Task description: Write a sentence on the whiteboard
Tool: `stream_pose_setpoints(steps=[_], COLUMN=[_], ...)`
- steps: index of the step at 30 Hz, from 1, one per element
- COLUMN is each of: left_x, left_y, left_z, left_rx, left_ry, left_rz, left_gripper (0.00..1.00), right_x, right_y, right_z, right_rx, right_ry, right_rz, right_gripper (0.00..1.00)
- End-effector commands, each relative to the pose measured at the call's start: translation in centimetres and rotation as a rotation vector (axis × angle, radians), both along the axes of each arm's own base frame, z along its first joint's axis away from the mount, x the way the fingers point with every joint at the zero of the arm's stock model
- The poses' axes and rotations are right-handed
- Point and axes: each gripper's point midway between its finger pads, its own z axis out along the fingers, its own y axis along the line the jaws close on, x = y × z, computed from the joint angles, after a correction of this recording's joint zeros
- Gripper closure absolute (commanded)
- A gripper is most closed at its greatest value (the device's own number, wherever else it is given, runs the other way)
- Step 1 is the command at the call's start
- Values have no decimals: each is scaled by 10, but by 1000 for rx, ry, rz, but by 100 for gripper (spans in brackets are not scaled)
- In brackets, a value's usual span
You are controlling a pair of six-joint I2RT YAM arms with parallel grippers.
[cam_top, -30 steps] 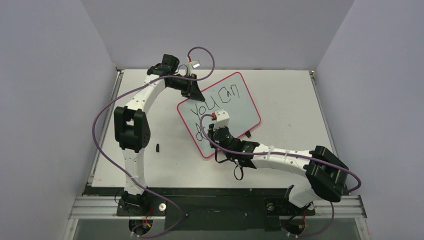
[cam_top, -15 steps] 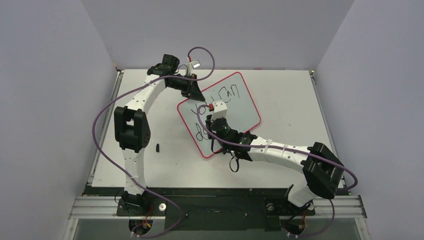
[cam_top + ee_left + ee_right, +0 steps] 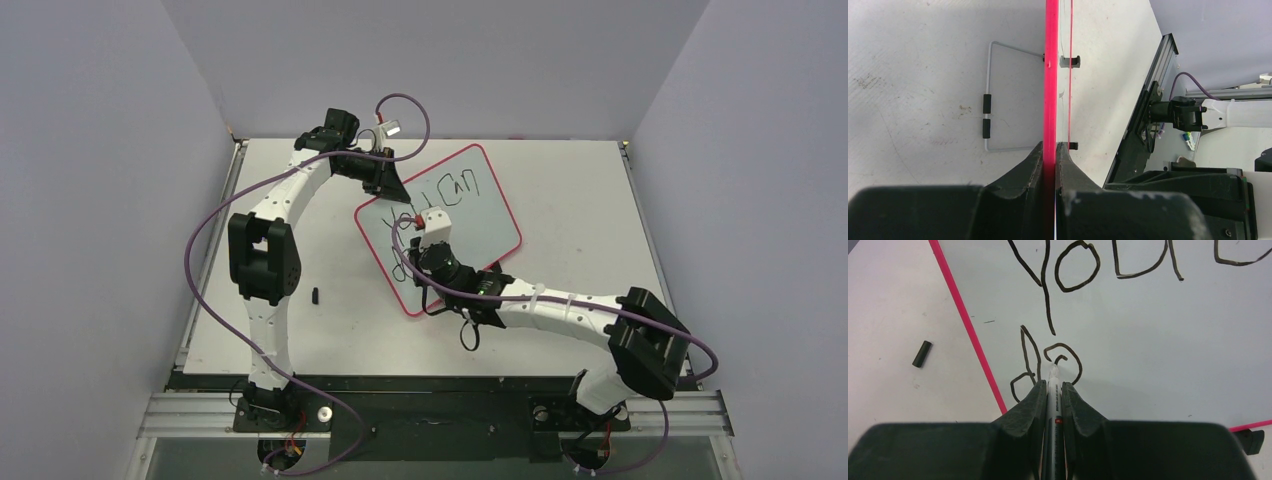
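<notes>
The whiteboard (image 3: 478,215) lies tilted on the table, white with a thin red rim (image 3: 968,325). The sentence reads "YOU CAN" (image 3: 440,195) on the first line, and "do" (image 3: 1048,362) below it. My right gripper (image 3: 1052,385) is shut on a grey marker (image 3: 1052,405). The marker's tip touches the board inside the "o". In the top view the right gripper (image 3: 418,262) is over the board's near left part. My left gripper (image 3: 1052,147) is shut on the board's red rim (image 3: 1051,75), at the board's far left edge (image 3: 390,185).
The marker's black cap (image 3: 316,295) lies on the table left of the board, and shows in the right wrist view (image 3: 922,354). Two black clips (image 3: 1069,61) and a wire stand (image 3: 988,100) sit at the board's edge. Grey walls enclose the table.
My right wrist swung toward the far side, then came back a little, keeping the marker on the second line. The left arm and the board have not moved.
</notes>
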Motion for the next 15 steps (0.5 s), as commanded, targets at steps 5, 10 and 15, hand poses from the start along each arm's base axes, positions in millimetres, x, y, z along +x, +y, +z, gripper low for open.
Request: stream_pose_setpoints(steps=[5,10,15], left_x=[15,15,15], left_y=[5,5,5], left_z=[14,15,15], left_rx=[70,71,71], left_ry=[-163,-164,-163], left_rz=[18,18,19], left_gripper=[100,100,100], right_x=[3,20,31], right_y=[-30,-50,-53], right_z=[42,36,31], right_rx=[80,83,80], right_ry=[-60,-53,-47], right_rz=[-65,-115,-117], right_gripper=[100,100,100])
